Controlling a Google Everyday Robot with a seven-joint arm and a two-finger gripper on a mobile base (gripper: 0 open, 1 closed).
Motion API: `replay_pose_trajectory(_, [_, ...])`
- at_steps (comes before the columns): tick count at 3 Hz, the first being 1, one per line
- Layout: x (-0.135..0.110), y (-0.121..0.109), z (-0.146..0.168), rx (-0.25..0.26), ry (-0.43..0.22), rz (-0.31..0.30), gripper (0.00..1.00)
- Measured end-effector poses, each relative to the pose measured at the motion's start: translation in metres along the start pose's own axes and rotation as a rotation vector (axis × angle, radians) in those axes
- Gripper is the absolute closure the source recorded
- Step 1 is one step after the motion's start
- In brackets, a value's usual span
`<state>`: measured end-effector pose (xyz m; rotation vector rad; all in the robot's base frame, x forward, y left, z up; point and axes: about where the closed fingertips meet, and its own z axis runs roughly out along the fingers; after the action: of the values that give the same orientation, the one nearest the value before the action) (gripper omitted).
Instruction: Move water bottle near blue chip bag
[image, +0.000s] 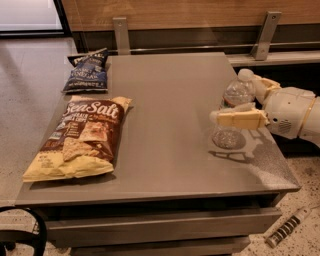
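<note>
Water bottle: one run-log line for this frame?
end effector: at water bottle | bottle: standing near right edge of table | blue chip bag: far-left corner, well apart from bottle | move: not yet done
</note>
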<state>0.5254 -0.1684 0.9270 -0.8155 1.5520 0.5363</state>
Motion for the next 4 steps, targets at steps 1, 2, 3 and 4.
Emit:
replay_pose_trajectory(1, [-0.0002,0.0012,0.0021,-0.004,-0.002,0.001,0.42])
replay_pose_trajectory(2, [-0.002,0.0032,0.0043,-0.009,-0.002,-0.002,0.72])
replay_pose_trajectory(3, [-0.0033,0.0045,0.0058,-0.012,-0.003,-0.004,0.95])
replay_pose_trajectory(4, [-0.0043,0.0056,0.0069,-0.015,-0.003,-0.006,1.0])
